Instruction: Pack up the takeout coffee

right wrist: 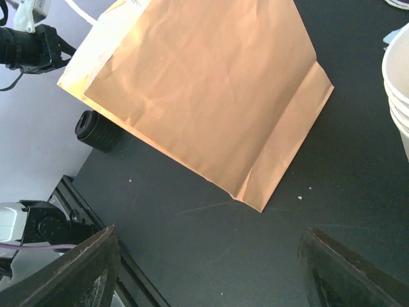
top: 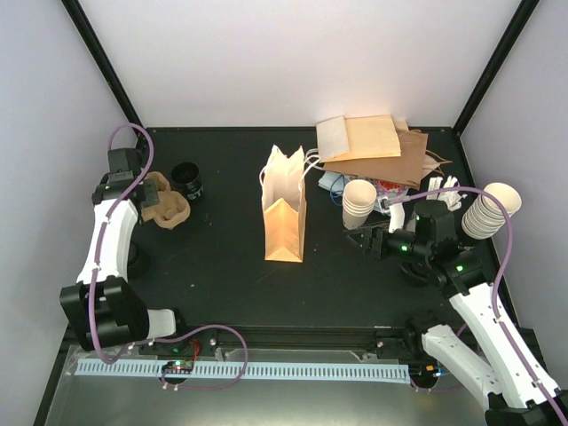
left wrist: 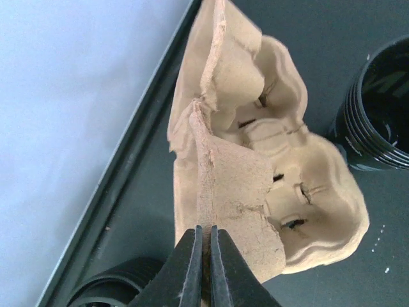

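Observation:
The takeout coffee is out of view in every frame. A brown pulp cup tray [top: 170, 209] lies at the far left of the table. My left gripper [left wrist: 206, 229] is shut on a second tray held above that one [left wrist: 300, 192], its black fingers pinching the thin edge. A brown paper bag [top: 285, 213] stands upright and open in the middle of the table. To the right of the bag hangs my right gripper [top: 368, 240], open, with nothing between its fingers [right wrist: 96, 262]; it looks at the bag's side [right wrist: 204, 89] over bare black table.
A stack of black lids [top: 188, 180] stands just right of the tray [left wrist: 377, 109]; another black round thing [left wrist: 108, 288] sits near the left arm. Lidless cream cup stacks [top: 358, 202] [top: 490, 213] stand at right. Flat brown bags [top: 377, 146] are piled at the back right.

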Available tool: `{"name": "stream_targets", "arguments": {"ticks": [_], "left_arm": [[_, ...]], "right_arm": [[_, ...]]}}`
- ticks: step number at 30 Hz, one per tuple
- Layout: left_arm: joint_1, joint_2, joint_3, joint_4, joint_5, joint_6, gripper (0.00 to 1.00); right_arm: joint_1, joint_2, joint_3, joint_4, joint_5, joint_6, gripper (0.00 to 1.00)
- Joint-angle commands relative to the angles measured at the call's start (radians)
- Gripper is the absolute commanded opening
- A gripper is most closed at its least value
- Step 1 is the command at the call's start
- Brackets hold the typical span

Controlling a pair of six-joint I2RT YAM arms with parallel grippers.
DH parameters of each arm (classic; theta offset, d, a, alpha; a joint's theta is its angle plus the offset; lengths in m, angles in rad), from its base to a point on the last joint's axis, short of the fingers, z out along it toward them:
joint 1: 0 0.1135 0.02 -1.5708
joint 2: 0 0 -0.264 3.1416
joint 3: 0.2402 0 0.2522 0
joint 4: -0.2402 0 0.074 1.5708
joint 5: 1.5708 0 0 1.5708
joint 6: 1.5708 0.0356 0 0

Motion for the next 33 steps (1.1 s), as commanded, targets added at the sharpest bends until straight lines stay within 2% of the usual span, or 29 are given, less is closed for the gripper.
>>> {"name": "stream_targets", "arguments": {"ticks": [1,4,10,18,21,23,28,33], "left_arm": [[-0.022,-0.021,0.087,-0.047,-0.113,0.019,0.02],[-0.037,-0.03,0.135,-0.094,-0.152,0.019,0.02],[-0.111,-0.156,0.134,-0.128,-0.118,-0.005,0.02],[-0.255,-0.395,0.037,-0.207,-0.014,-0.109,0.03],[-0.353,-0.463,-0.038,-0.228,0.061,-0.201,0.03],[-0.456,-0.467,-0.075,-0.266,0.066,-0.283,0.03],[-0.776,-0.436,-0.164,-0.297,-0.073,-0.473,0.05],[-0.93,-0.303,-0.192,-0.32,-0.192,-0.541,0.05]], "right_arm": [[0.003,-0.01,0.031,-0.003,0.009,-0.013,0.79],[0.002,-0.004,0.032,0.004,0.003,-0.003,0.79],[0.003,0.002,0.052,-0.006,0.006,-0.006,0.79],[0.003,-0.003,0.073,-0.022,0.024,-0.008,0.79],[0.003,-0.002,0.082,-0.031,0.034,-0.011,0.79],[0.003,-0.001,0.092,-0.038,0.04,-0.013,0.79],[0.003,0.002,0.109,-0.055,0.053,-0.012,0.79],[0.002,-0.015,0.103,-0.061,0.059,0.007,0.79]]}}
